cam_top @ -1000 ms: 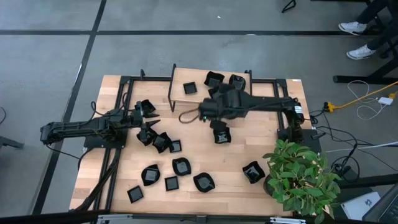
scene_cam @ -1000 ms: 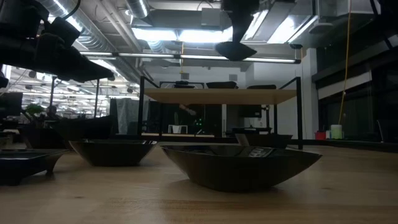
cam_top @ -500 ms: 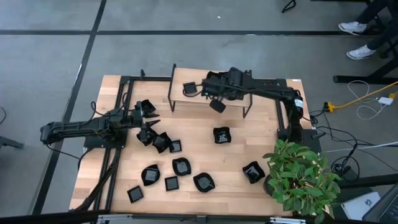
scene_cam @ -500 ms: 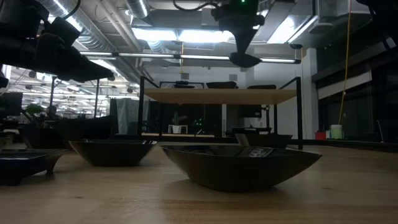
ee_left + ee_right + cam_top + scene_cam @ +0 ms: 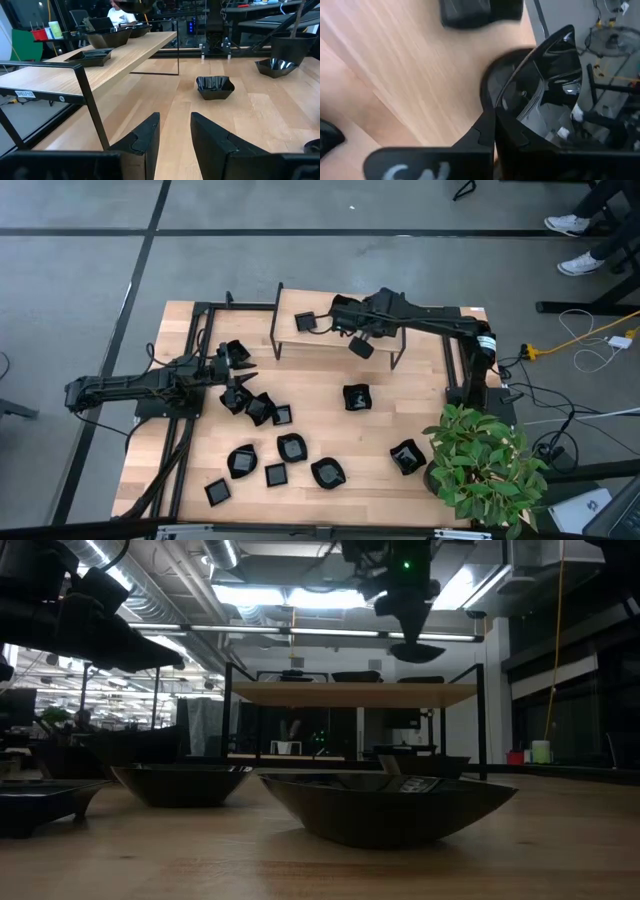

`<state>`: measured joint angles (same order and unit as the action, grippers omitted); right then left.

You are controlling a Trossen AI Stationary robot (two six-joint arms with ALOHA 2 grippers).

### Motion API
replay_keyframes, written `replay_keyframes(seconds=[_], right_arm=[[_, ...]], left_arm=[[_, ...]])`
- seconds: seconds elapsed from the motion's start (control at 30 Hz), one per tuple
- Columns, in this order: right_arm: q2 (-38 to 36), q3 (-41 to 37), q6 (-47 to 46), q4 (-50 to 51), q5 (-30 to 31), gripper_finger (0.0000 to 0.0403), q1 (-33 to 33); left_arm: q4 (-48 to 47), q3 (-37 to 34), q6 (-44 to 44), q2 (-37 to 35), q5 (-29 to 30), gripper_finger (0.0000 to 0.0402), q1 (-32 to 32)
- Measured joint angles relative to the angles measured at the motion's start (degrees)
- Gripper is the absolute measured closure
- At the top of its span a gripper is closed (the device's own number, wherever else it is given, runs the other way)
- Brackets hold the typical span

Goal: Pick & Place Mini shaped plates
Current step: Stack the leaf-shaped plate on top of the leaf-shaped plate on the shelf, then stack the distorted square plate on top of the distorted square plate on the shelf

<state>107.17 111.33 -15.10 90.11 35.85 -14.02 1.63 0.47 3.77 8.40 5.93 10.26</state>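
My right gripper (image 5: 357,334) is shut on a mini shaped plate (image 5: 361,347), a glossy black dish, high over the near edge of the raised wooden shelf (image 5: 300,346). In the low view this plate (image 5: 418,650) hangs above the shelf board (image 5: 350,694). Three more plates (image 5: 305,323) (image 5: 345,308) rest on the shelf. Several others lie on the table, among them one (image 5: 355,397) in the middle and one (image 5: 290,447) farther front. My left gripper (image 5: 172,135) waits open at the table's left, level, beside a cluster of plates (image 5: 255,405). My right gripper pinches the plate by its rim (image 5: 502,107) between the two shut fingers (image 5: 482,135). The fingers slant down from above. The plate is lifted clear of shelf and table and hangs below the fingertips, roughly level in the low view.
A black metal frame (image 5: 215,308) borders the table's far and side edges, and the shelf stands on thin black legs (image 5: 397,350). A potted plant (image 5: 485,465) fills the near right corner. In the low view a wide dish (image 5: 385,808) stands close in front.
My right gripper has carried the plate from above the table's middle toward the far edge and a little to the right, out over the shelf, rolling its wrist somewhat. It has stayed shut on the plate, which remains clear of everything.
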Motion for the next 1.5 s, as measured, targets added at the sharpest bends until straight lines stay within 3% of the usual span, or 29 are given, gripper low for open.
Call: replay_keyframes(seconds=[0.53, 0.77, 1.3, 1.5], right_arm=[[-1.02, -5.19, -2.26, -0.5, -1.61, 0.0389, -3.38], [-1.02, -5.19, 2.45, -3.28, -2.79, 0.037, -3.46], [-1.02, -5.19, 6.5, -3.72, -4.58, 0.025, -3.14], [-1.02, -5.19, 6.37, -4.42, -6.22, 0.0235, -1.09]], left_arm=[[0.02, 0.0, 0.0, 0.0, 0.0, 0.0297, 0.0], [0.02, 0.01, 0.0, -0.01, -0.01, 0.0297, 0.01], [0.0, 0.02, 0.0, -0.02, 0.0, 0.0297, 0.02], [0.01, 0.01, 0.0, 0.0, 0.0, 0.0297, 0.02]])
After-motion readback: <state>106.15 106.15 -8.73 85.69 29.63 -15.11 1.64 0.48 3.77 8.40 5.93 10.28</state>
